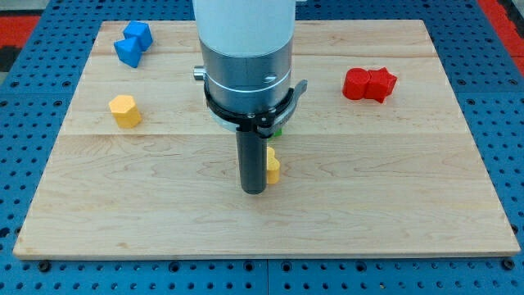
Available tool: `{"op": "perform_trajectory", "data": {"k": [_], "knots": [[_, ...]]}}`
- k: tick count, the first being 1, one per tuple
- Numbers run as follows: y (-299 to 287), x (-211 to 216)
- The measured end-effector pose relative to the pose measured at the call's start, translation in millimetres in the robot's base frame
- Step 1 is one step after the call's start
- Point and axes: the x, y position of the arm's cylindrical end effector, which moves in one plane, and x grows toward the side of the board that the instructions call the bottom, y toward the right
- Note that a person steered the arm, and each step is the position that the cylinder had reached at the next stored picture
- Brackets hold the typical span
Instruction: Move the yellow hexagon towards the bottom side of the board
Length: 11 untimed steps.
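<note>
Yellow hexagon [124, 110] sits at the view's left side of the board [393, 205], about mid-height, clear wood all round it. Nothing touches it.

My tip [253, 190] is well apart from it, near the board's middle and a bit lower in the view. No jaws on this end, just the straight dark rod [252, 160], so there is nothing to spread or pinch. The tip looks down at board level. I can't confirm contact with the wood.

Yellow count: 2. The second yellow block [273, 166] is just beside the rod on the view's right, partly hidden behind it. Can't make out its shape, or whether rod and block touch.

Green count: 1 that I can see. Only a sliver of a green block [278, 130] shows under the edge of my arm housing [246, 74], above the second yellow. Shape unreadable.

Blue count: one blue cluster [133, 43] at the view's top left, above the hexagon and apart from it. It reads as two lumps pressed together. Can't tell if it is one piece or two.

Red count: same story. One red cluster [369, 83] at the view's upper right, two lumps joined side by side, well apart from everything else.

The board lies on a blue pegboard [499, 98].
</note>
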Motion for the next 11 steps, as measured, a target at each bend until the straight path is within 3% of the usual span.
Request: {"op": "perform_trajectory", "data": {"k": [1, 3, 4, 5, 6, 7, 8, 9, 10, 11], "knots": [[-1, 0], [-206, 1], [-266, -87], [-257, -159], [-181, -158], [-209, -128], [-224, -135], [-181, -112], [-205, -90], [-177, -77]]}}
